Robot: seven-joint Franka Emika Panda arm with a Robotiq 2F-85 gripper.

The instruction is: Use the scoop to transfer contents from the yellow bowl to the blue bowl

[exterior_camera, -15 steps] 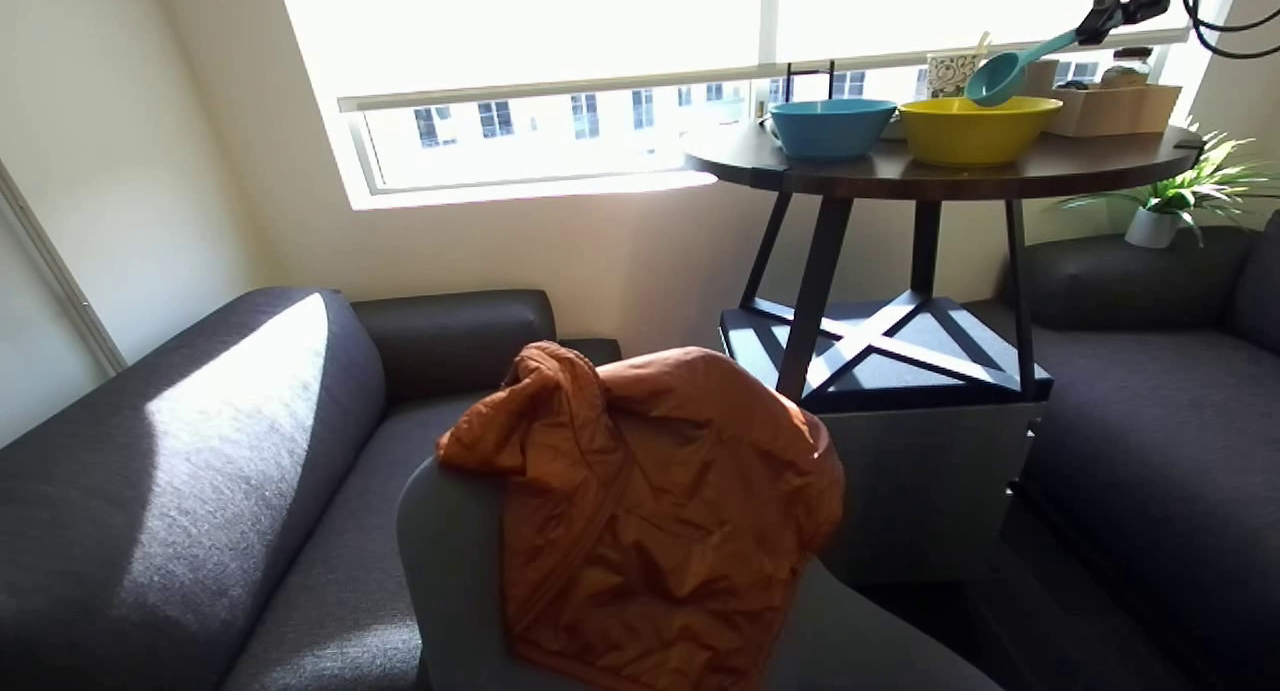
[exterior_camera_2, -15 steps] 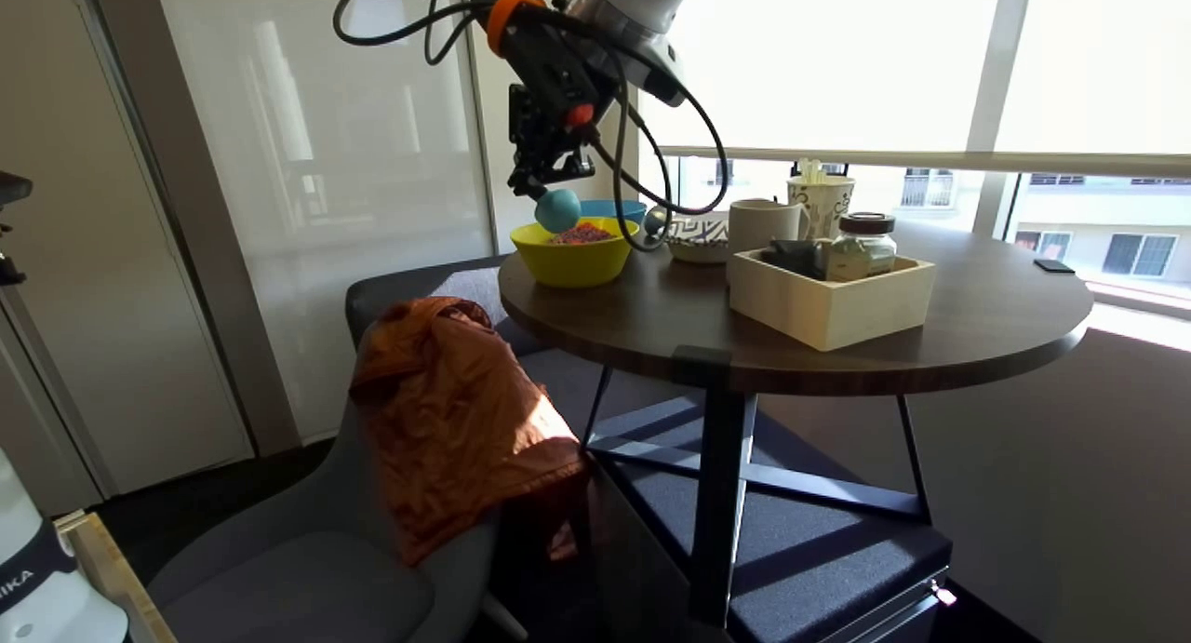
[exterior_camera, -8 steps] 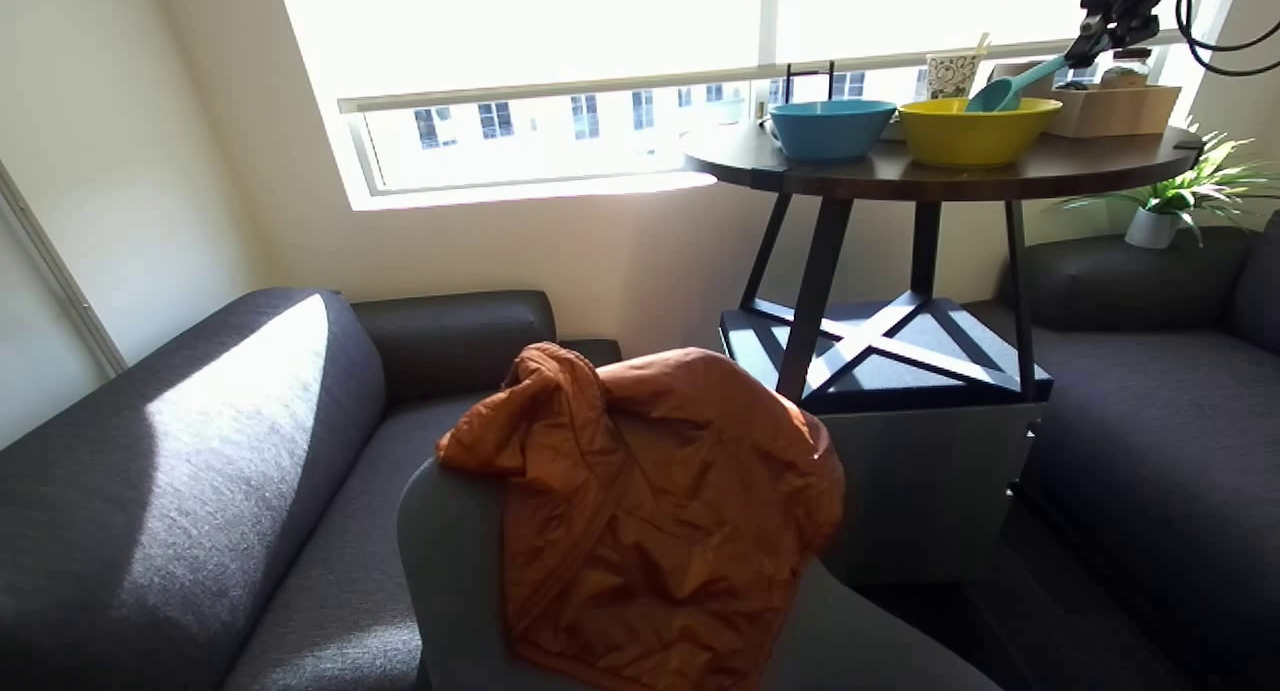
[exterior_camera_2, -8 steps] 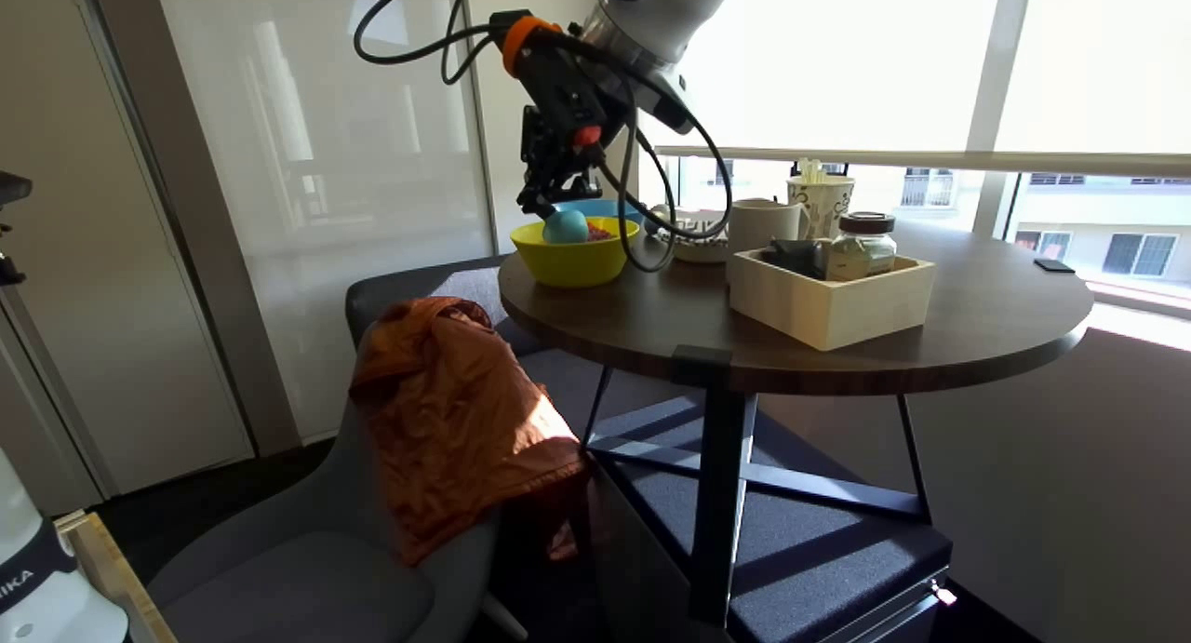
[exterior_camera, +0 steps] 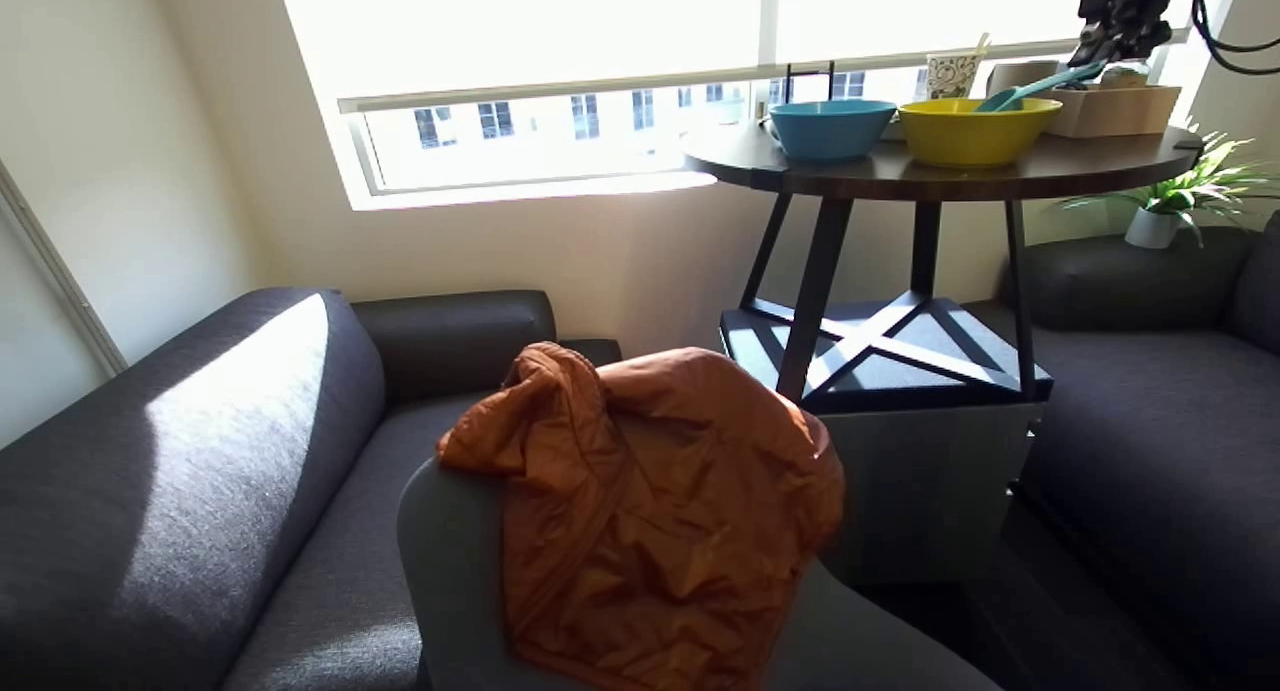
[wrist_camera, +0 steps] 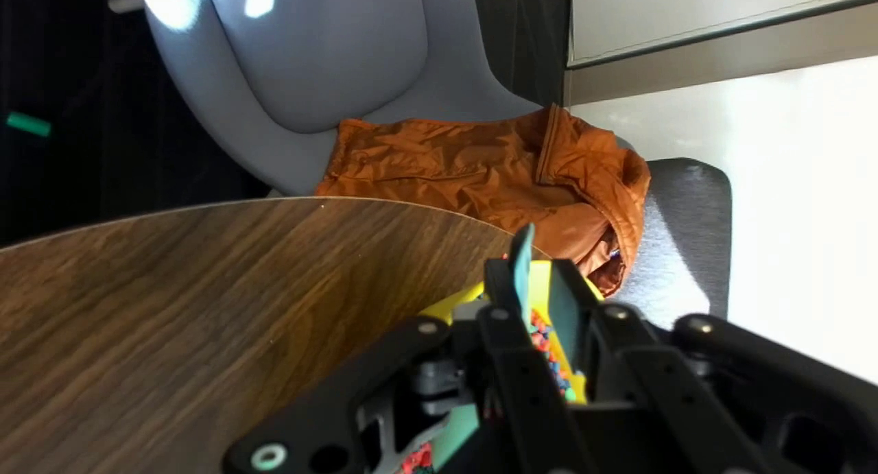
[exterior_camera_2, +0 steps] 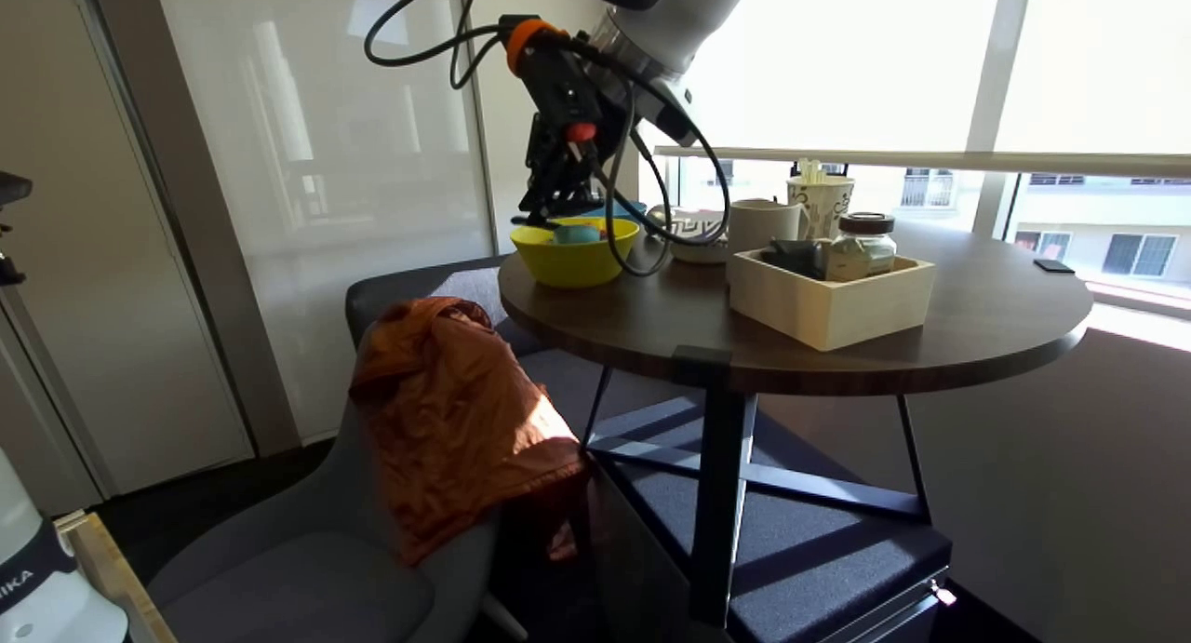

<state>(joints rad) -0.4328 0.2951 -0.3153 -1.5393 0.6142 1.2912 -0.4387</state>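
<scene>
A: Where's the scoop (exterior_camera_2: 577, 234)?
B: Its head is inside the yellow bowl (exterior_camera: 980, 141), and its handle slants up over the rim to the gripper (wrist_camera: 531, 271).
A: How does the gripper stand?
B: Near the yellow bowl's rim, above it, fingers slightly parted. In the wrist view the handle runs by one finger, with a gap before the other; whether it touches that nearer finger, I can't tell.
A: What does the yellow bowl hold?
B: Small bits (wrist_camera: 542, 337), red, blue and green.
A: The blue bowl (exterior_camera: 832, 133)?
B: Just left of the yellow bowl in an exterior view. I can't make out whether they touch.
A: What else?
B: In both exterior views, a box (exterior_camera_2: 791, 299) right of the yellow bowl, on the same table (exterior_camera_2: 986, 317), and a jacket (exterior_camera_2: 456, 420) lower down, to its left.
</scene>
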